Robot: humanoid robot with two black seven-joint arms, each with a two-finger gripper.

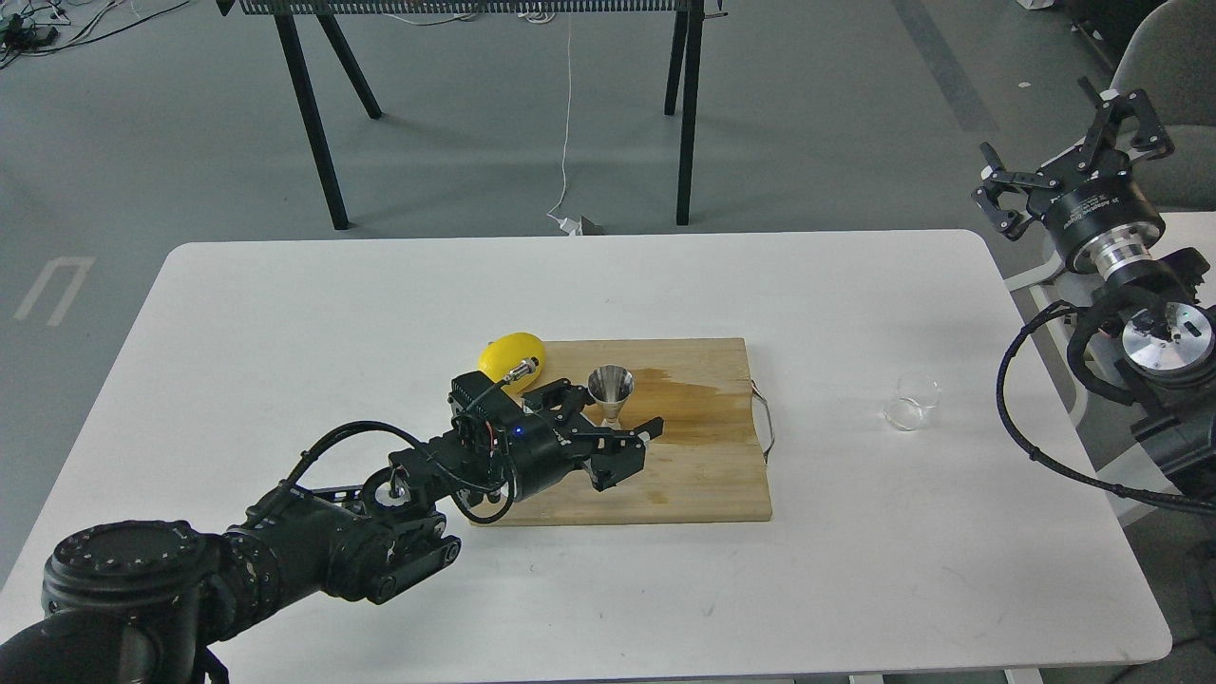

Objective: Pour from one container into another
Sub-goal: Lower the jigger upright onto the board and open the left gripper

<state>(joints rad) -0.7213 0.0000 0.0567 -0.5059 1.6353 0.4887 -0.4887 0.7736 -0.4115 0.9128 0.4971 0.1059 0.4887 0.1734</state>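
While the left gripper [598,427] hangs low over the wooden cutting board [703,475], its jaws are spread apart and hold nothing; the steel jigger [611,391] stands upright just on their far side, between the two fingers or slightly beyond them, I cannot tell which. A lemon [509,358] lies to the left of the jigger at the board's far left corner. To the right of the jigger a darker wet-looking stain marks the wood. The right gripper [1064,157] is raised high at the far right, off the tabletop [285,332], with its jaws also released and empty. The glass cup [912,401] stands on the tabletop, to the right of the board, upright with its mouth up. It looks empty; the jigger's inside cannot be read. The cup stands closer to the right arm, so that arm seems the natural one to fetch it.
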